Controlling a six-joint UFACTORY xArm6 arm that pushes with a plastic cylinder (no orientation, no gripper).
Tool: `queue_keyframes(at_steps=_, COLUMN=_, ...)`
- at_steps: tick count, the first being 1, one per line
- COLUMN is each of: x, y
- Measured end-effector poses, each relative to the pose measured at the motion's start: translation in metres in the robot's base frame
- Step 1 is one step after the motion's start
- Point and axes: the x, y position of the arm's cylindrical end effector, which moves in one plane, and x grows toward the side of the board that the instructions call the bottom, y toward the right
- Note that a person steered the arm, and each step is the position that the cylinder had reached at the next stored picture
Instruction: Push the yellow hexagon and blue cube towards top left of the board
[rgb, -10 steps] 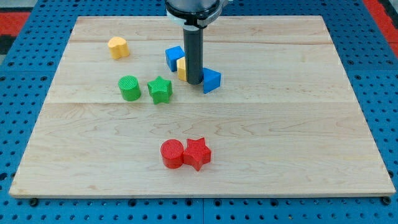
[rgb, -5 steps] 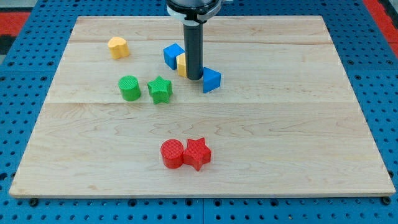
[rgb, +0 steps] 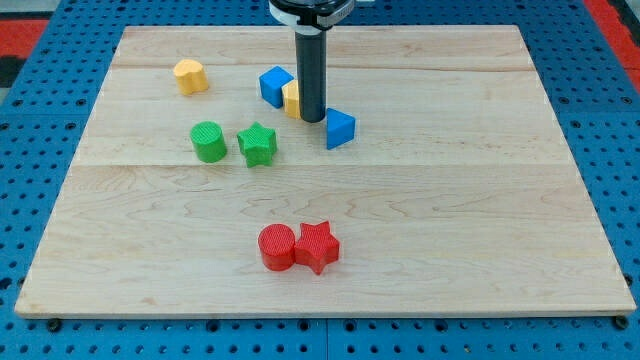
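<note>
Right now the yellow hexagon (rgb: 291, 98) sits in the upper middle of the tabletop (rgb: 450, 200), mostly hidden behind the rod, w/ the blue cube (rgb: 275, 86) touching it on the view's left. My tip (rgb: 313, 119) is at the hexagon's right edge, apparently in contact. No gripper on this rig, so nothing to spread or pinch; just the rod.

Risks, as I judge them: the two blocks aren't lined up w/ the push direction, so the cube could rotate and slip off toward the view's top while the hexagon slides under it, splitting the pair. A push too far left could also run them into the yellow block (rgb: 189, 75) near the top-left corner.

Orientation: cube is turned corner-on to the camera; no real long axis on either block. Hexagon's facing can't be told, too occluded.

Outward: blue block (rgb: 339, 128) just right of the tip, green cylinder (rgb: 208, 141) and green star (rgb: 257, 144) below-left, red cylinder (rgb: 276, 247) touching red star (rgb: 317, 246) well apart near the bottom.
</note>
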Motion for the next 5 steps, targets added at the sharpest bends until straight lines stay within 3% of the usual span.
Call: queue_keyframes(at_steps=5, x=-0.0054, y=0.0000)
